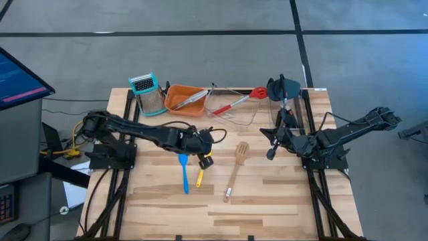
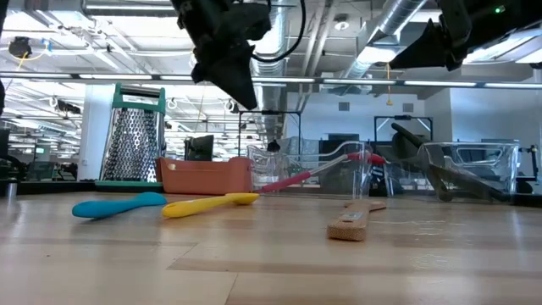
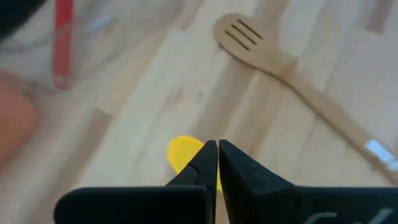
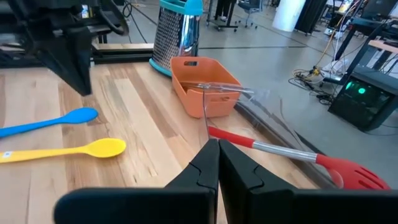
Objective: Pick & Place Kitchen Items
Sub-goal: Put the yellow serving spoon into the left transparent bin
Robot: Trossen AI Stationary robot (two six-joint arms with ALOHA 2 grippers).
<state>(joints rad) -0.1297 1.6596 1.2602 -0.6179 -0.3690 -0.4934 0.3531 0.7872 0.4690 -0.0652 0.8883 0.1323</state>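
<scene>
2 claws shut, left claw (image 1: 204,158) above yellow spoon (image 1: 200,176), right claw (image 1: 270,154) idle

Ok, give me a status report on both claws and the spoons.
Left claw shut, empty, above yellow spoon. Right claw shut, empty, waiting off right. Blue spoon and wooden spatula loose on table. Nothing blocking.

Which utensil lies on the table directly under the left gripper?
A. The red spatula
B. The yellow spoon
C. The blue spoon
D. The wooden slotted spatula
B. In the left wrist view the shut left gripper hangs just above the bowl of the yellow spoon, while the wooden slotted spatula lies apart from it; the high view also puts the gripper over the yellow spoon's end, with the blue spoon beside it.
</scene>
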